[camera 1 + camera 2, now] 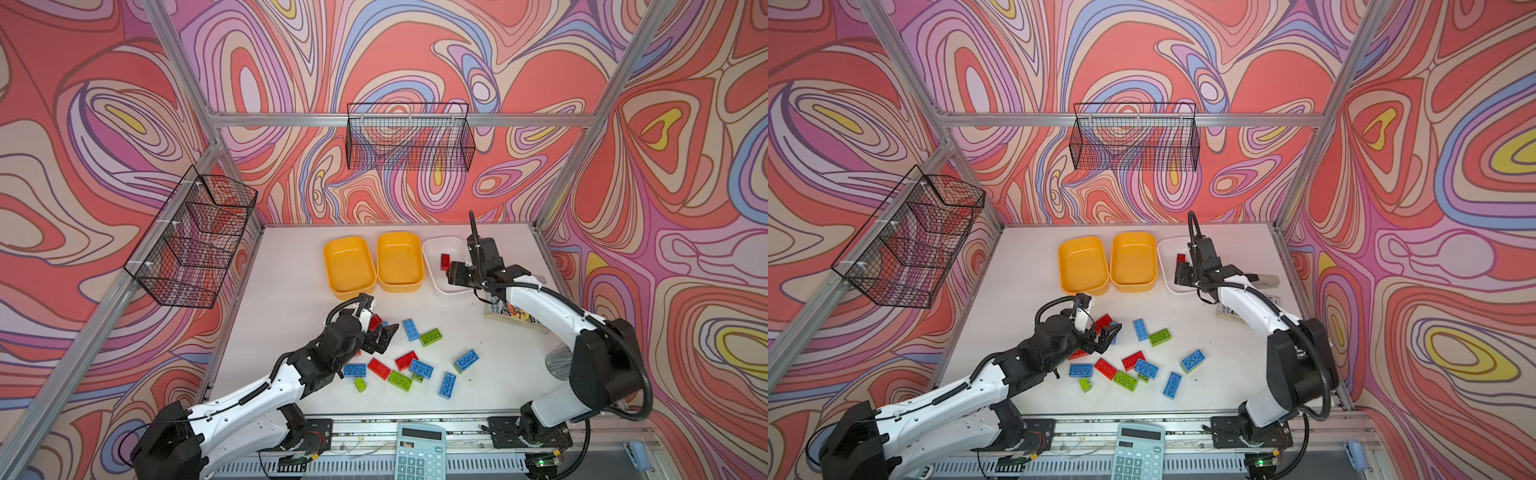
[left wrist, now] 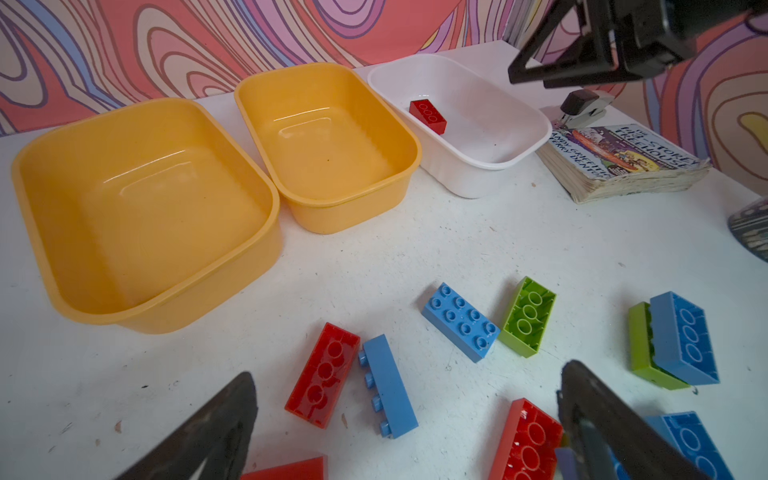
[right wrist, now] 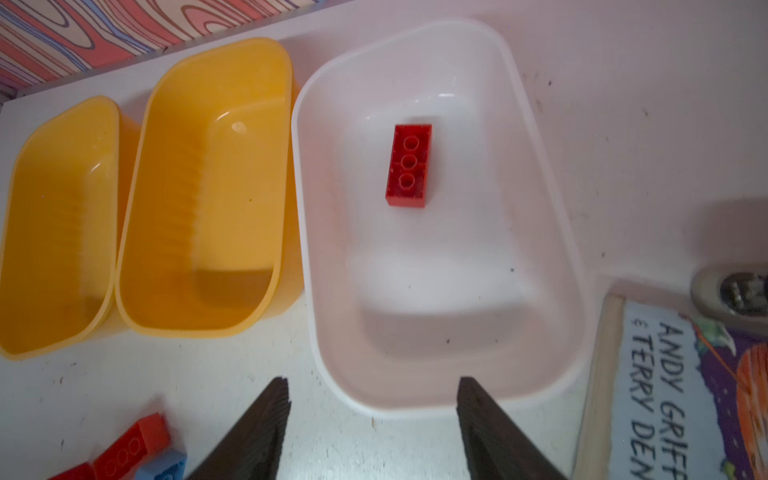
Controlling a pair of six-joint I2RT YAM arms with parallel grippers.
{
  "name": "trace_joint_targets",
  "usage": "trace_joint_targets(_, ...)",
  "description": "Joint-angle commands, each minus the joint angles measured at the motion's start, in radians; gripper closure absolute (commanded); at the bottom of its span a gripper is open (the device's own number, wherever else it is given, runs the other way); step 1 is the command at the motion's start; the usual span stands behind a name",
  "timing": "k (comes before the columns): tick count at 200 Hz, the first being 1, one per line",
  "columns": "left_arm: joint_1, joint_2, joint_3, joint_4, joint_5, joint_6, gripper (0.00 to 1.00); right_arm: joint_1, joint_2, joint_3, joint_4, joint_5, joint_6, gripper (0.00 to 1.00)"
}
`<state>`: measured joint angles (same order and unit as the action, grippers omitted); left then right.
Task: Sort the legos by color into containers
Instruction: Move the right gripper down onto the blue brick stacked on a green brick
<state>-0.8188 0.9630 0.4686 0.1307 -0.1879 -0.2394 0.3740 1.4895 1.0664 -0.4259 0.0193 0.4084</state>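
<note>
Red lego in tub beyond right fingers

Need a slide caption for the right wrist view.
Open right end effector over the white tub, which holds one red brick; the adjacent yellow tub is empty.

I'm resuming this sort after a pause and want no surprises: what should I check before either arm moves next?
1. Sorted red brick lies flat inside the white tub, clear of the fingers: ok.
2. Right gripper open and empty: ok.
3. Left gripper open and empty over the pile: ok.
4. Outer yellow tub and middle yellow tub empty: ok.
5. Loose red brick under the left gripper free of neighbours: not ok, a blue brick on its side lies right beside it.
6. Right gripper's height above the tub rim: cannot tell.
</note>
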Motion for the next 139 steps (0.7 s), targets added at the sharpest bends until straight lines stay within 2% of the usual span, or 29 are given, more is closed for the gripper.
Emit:
trace_joint_targets(1, -0.007, 0.001, -0.006, 0.046, 0.044, -0.023, 0.0, 0.075, -0.116, -0.136, -0.081, 0.054, 0.09, 0.3)
trace_joint_targets(31, -0.012, -0.018, -0.044, 0.082, 0.054, -0.047, 0.0, 0.198, -0.295, -0.273, -0.175, 0.15, 0.271, 0.3)
trace_joint_targets(55, -0.015, -0.036, -0.082, 0.122, 0.065, -0.07, 0.0, 0.268, -0.4, -0.336, -0.239, 0.181, 0.393, 0.29)
trace_joint_targets(94, -0.017, -0.07, -0.129, 0.134, 0.071, -0.087, 0.0, 0.342, -0.466, -0.385, -0.307, 0.208, 0.545, 0.29)
trace_joint_targets(139, -0.017, -0.102, -0.175, 0.165, 0.073, -0.09, 0.0, 0.37, -0.538, -0.436, -0.35, 0.221, 0.691, 0.29)
